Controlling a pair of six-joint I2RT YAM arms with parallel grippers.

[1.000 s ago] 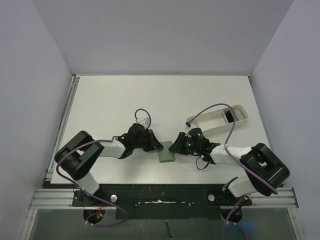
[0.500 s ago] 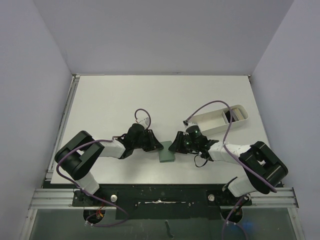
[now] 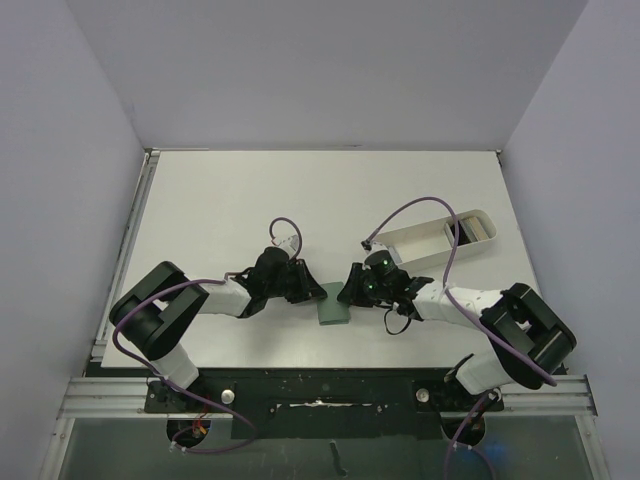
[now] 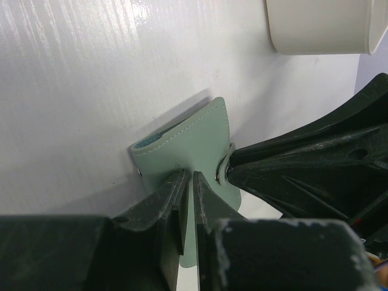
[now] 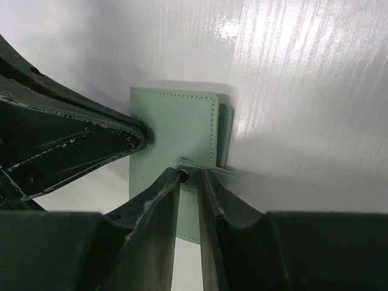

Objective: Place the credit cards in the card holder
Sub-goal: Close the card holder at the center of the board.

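The card holder [image 3: 333,307] lies closed and flat on the white surface [image 3: 230,200], grey-green outer face up, in the near middle between the two arms. From above, its long axis runs roughly near-to-far, tipped slightly, and its near end points back toward the arm bases. A short strap with a metal snap [image 5: 183,176] wraps over one long edge, the one on the right arm's side.

The left hand [image 4: 189,177] comes in from the left, its fingers pressed almost together and pinching the holder's left edge, with the leather running into the narrow gap between them. The right hand [image 5: 189,177] meets the holder from the opposite side, so the two hands face each other across its far half. Its fingers stand close together with the snap strap between the tips — whether they actually clamp it cannot be told.

Well off to the right lies a long white tray [image 3: 415,255]; the credit cards [image 3: 481,228] show only as small beige and dark shapes in its far-right end.
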